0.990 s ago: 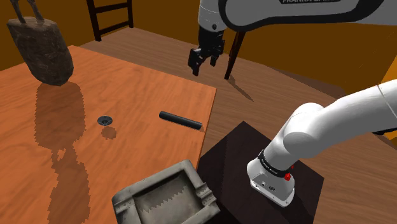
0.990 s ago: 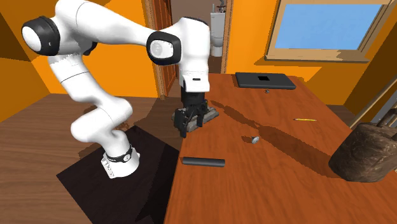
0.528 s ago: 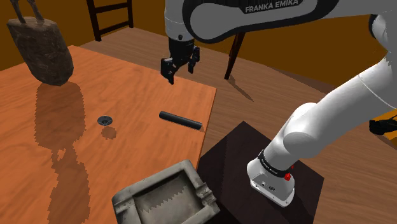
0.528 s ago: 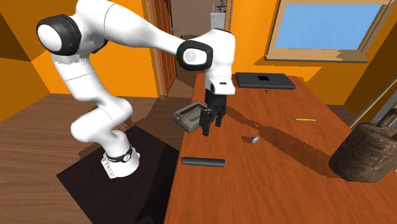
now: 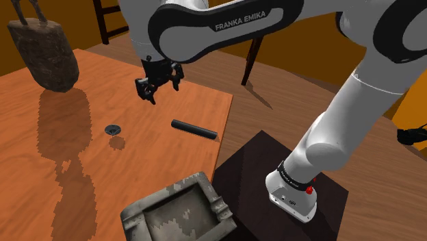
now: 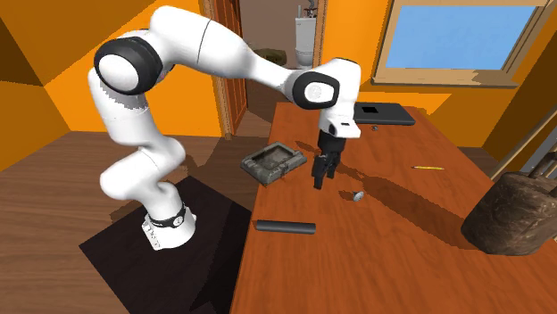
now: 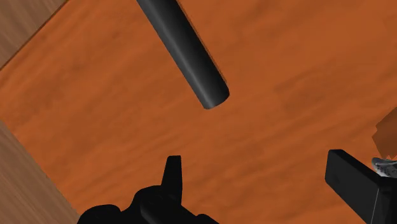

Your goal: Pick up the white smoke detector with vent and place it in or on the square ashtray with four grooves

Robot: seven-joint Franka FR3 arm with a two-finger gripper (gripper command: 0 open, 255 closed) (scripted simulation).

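Note:
The smoke detector is a small grey round disc lying on the orange wooden table. It also appears in the second exterior view, and a sliver of it shows past one finger in the wrist view. My gripper hangs open above the table with nothing between its fingers. In the shoulder view it is up and to the right of the detector. The second exterior view has the gripper just left of the disc. The square grey ashtray with grooved rims sits at the table's near corner.
A black cylinder lies on the table between gripper and ashtray. A brown rock-like lump stands at the far end. A flat black slab and a yellow pencil lie further off. The dark stand is beside the table edge.
The arm has swung from beyond the table edge to the shoulder view's left, over the table and closer to the smoke detector. The gripper stays open. Nothing on the table moved.

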